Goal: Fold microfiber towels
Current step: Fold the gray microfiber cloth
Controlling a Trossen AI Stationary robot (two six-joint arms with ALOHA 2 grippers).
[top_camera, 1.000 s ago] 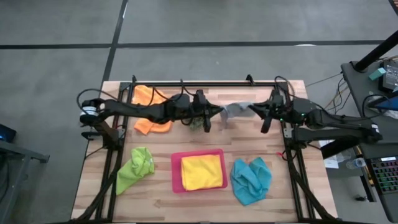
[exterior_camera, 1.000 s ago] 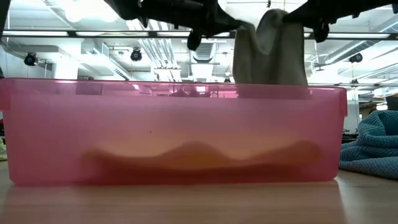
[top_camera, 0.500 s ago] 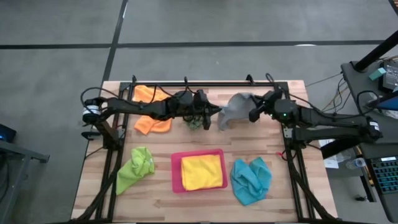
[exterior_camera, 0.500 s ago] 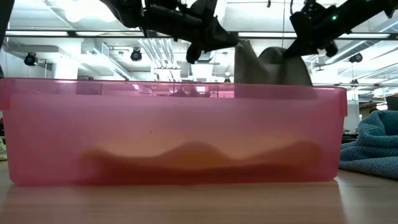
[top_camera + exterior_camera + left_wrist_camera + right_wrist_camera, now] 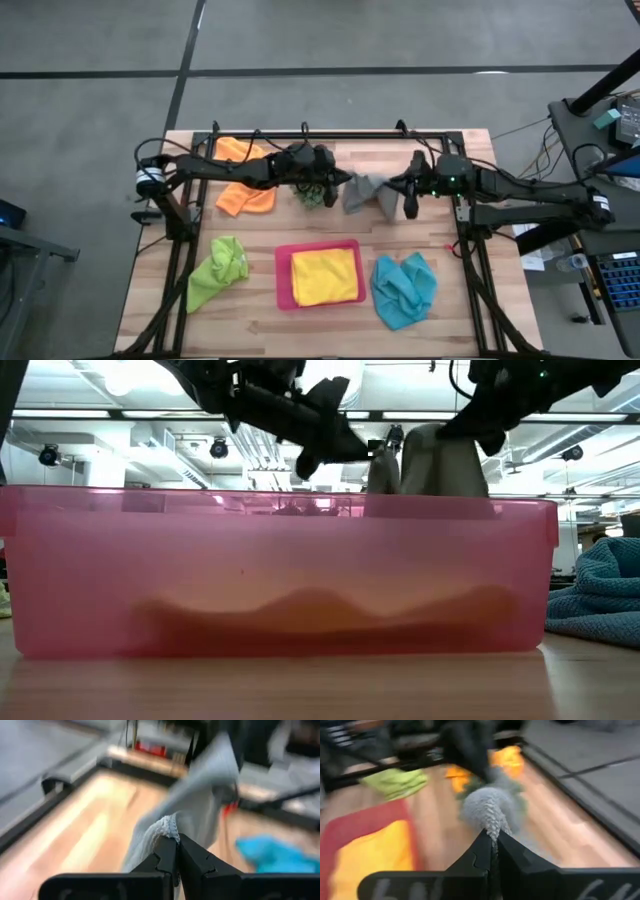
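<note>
We have the grey towel (image 5: 365,191) pinched at 2 points and hanging in the air over the far middle of the table (image 5: 470,300): the left gripper (image 5: 341,182) is clamped on one edge, the right gripper (image 5: 404,190) on the other. Both wrist views show the fingers closed tight on a bunched bit of grey pile.

The risk we see is a slip — each pinch catches only a small gather of soft cloth, so if the arms pull apart too hard a corner could tear free and the towel would drop crumpled. Uneven height between the 2 grips would likely lay it down skewed.

The small green plant (image 5: 313,196) sits just below the left gripper, close beside the hanging cloth, and we judge it the likeliest thing to snag when the towel comes down. The orange towel (image 5: 243,189) lies under the left arm. Nearer us, the pink tray (image 5: 283,272) holds the yellow towel (image 5: 324,276), flat and apparently folded, with the lime green towel (image 5: 218,271) and light blue towel (image 5: 403,289) crumpled either side — well apart from the work
</note>
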